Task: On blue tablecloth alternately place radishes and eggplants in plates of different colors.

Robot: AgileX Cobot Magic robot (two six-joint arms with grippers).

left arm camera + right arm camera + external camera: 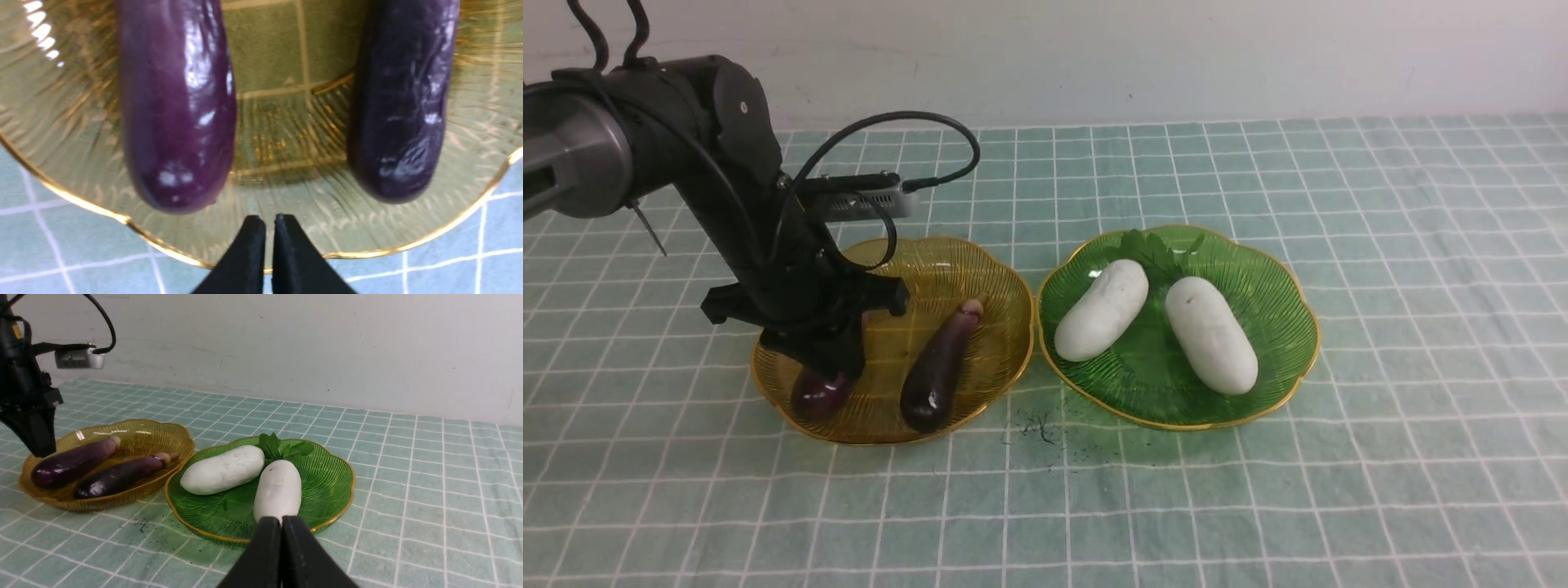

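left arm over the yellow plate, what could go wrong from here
1. The left arm hangs low with shut, empty jaws right by the left eggplant; pulling away carelessly could knock it over the rim of the amber plate.
2. A bump on that plate could push it into the green plate, whose rim sits very close, and roll the radishes.

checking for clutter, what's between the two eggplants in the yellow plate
Only the bare ribbed floor of the translucent amber-yellow plastic plate lies between the two glossy dark-purple eggplants, clearest in the left wrist view.
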